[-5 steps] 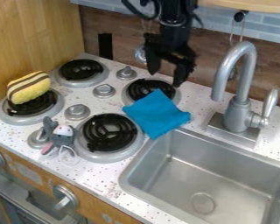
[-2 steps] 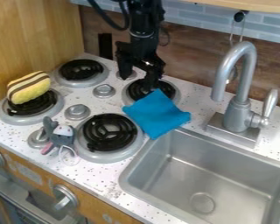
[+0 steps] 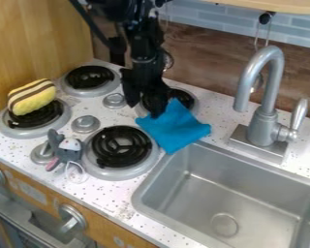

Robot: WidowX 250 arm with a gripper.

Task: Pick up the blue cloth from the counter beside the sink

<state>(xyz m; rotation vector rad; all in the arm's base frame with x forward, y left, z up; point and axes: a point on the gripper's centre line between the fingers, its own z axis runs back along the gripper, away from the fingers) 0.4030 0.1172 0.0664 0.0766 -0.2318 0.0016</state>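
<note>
The black gripper (image 3: pixel 144 109) hangs over the back right burner, at the upper left of the blue cloth (image 3: pixel 175 128). Its fingers are spread apart, one tip close beside the cloth's left corner; whether they touch I cannot tell. The cloth lies partly on that burner (image 3: pixel 191 102) and reaches to the sink's corner. On the front left burner rests a yellow plush with brown stripes (image 3: pixel 32 100). A grey mouse plush (image 3: pixel 68 151) leans by a knob beside the front right burner (image 3: pixel 120 148).
The metal sink (image 3: pixel 159 170) takes up the lower right, with a tall faucet (image 3: pixel 266 116) behind it. Silver knobs (image 3: pixel 85 124) stand between the burners. A wooden wall (image 3: pixel 35 38) bounds the left side, and a tiled backsplash (image 3: pixel 216 22) runs along the back.
The gripper has come down and to the left, from above the back right burner to the cloth's upper left side. The cloth and both plush toys are where they were.
</note>
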